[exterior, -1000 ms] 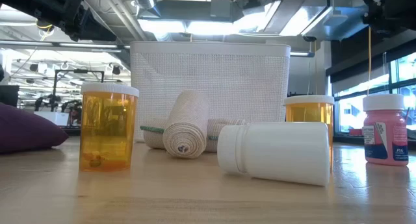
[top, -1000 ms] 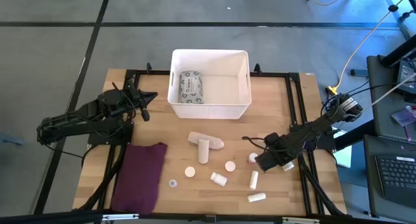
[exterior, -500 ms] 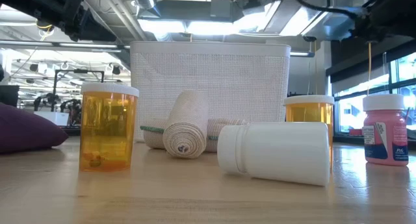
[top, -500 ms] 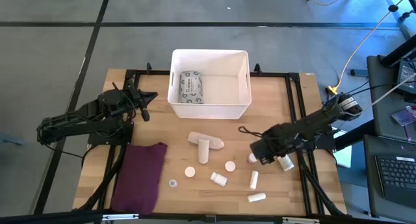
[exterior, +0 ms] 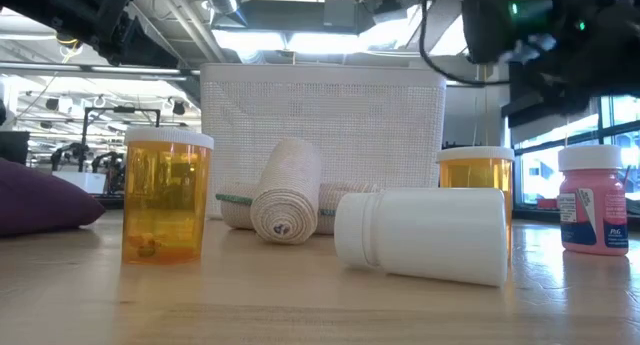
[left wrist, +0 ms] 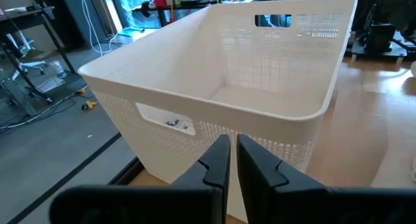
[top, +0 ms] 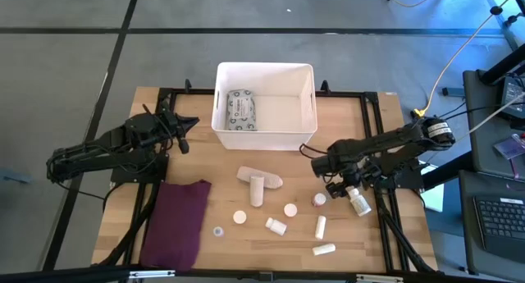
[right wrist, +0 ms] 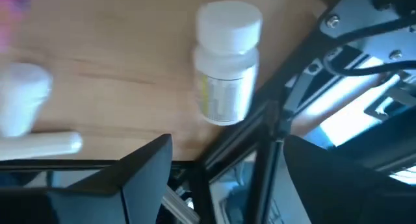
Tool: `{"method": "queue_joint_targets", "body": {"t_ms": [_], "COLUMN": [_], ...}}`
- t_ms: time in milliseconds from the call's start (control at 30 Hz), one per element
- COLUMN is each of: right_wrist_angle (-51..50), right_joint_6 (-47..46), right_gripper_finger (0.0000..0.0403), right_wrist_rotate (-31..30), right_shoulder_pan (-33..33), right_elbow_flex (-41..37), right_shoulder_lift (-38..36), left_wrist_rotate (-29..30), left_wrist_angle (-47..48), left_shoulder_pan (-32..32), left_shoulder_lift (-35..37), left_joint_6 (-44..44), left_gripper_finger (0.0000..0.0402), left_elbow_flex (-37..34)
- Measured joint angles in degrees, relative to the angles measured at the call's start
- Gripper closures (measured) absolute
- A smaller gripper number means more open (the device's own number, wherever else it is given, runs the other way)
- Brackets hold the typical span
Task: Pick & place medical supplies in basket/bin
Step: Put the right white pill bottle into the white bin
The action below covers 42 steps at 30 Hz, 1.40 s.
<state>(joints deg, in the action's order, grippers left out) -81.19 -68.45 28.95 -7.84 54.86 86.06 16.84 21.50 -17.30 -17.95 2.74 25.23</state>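
Right gripper [top: 338, 184] shifted up toward frame centre, fingers spread, empty, above bottle [top: 358, 202], left gripper [top: 185, 134] pressed together left of bin [top: 266, 140].

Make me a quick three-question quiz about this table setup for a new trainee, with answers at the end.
1. True or false: the grey-green packet already lies inside the white bin.
2. Which side of the table holds the maroon cloth: A) the left arm's side, B) the right arm's side, C) inside the bin?
3. Fill in: the right gripper, fingers open, is above the table beside a white-capped ______ lying near the table's right edge.

Key: 1 true; 2 A; 3 bottle.
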Motion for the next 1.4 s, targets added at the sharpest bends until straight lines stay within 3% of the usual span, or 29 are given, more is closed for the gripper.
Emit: {"method": "queue_joint_targets", "body": {"t_ms": [600, 833, 1133, 1400], "right_wrist_angle": [15.48, 22.32, 23.29, 23.29], "right_joint_6": [7.46, 7.53, 11.98, 14.17], "right_gripper_finger": [0.0108, 0.0108, 0.011, 0.016], "right_wrist_rotate": [2.36, 2.25, 2.25, 2.23], "right_shoulder_pan": [9.14, 9.13, 9.12, 9.12], "right_elbow_flex": [-14.75, -16.83, -16.88, -16.88], "right_shoulder_lift": [0.0, 1.4, 8.42, 9.99], "left_wrist_rotate": [0.02, 0.02, 0.02, 0.04], "left_wrist_angle": [0.17, 0.15, 0.15, -0.02], "left_shoulder_pan": [0.0, 0.0, 0.0, 0.0], "left_shoulder_lift": [-4.5, -6.17, -7.77, -8.2], "left_joint_6": [-0.48, -0.48, -0.47, -0.46], "left_gripper_finger": [0.0382, 0.0377, 0.0382, 0.0378], "left_elbow_flex": [0.0, 0.0, 0.0, 0.0]}}
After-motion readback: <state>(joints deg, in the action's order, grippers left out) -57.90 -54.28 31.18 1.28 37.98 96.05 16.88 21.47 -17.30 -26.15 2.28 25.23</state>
